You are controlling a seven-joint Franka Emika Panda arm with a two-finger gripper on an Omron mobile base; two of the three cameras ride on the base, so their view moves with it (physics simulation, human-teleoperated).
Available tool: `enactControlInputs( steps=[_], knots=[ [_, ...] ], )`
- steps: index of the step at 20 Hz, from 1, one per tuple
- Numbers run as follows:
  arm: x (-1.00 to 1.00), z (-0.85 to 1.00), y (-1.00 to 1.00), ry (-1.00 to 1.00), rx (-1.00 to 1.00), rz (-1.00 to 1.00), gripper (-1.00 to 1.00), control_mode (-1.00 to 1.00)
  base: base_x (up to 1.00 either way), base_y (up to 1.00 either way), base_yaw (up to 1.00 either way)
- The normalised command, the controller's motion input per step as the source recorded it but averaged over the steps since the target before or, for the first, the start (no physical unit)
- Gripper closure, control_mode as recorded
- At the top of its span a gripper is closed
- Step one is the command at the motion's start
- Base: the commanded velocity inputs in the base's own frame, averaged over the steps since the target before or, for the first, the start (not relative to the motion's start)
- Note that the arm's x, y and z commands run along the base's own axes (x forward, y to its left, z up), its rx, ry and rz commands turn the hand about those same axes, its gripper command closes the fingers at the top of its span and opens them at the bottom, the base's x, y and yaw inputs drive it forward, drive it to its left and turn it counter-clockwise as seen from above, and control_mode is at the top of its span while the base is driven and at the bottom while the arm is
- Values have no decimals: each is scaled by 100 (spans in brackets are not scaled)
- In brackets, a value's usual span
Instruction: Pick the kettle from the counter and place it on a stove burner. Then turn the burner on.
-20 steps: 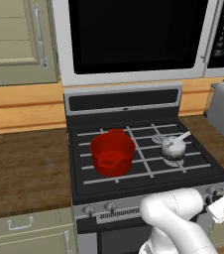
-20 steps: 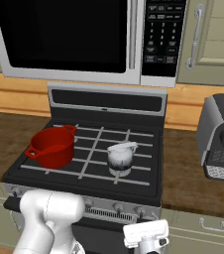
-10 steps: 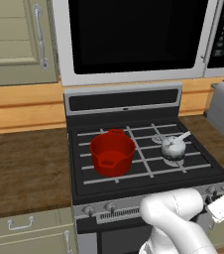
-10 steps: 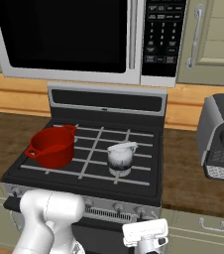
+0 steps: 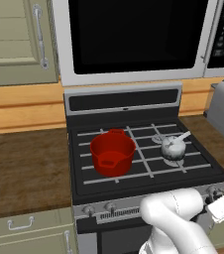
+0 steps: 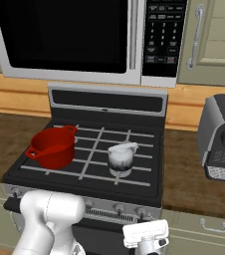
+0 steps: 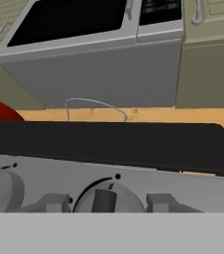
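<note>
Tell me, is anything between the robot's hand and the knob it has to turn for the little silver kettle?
Nothing visible blocks it. In the hand view, a round silver knob sits straight ahead and close. The small mottled silver-white kettle already sits on the black stove, beside the red two-handled pot.
</note>
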Motion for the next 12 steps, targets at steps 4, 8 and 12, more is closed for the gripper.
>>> enactControlInputs(
  steps=[4,8,12],
  knots=[
    [0,0,0,-1,0,0,100,-100,0,0,0],
    [0,0,0,-16,-17,13,100,-100,0,0,0],
    [0,0,0,-20,-33,27,100,-100,0,0,0]
  ],
)
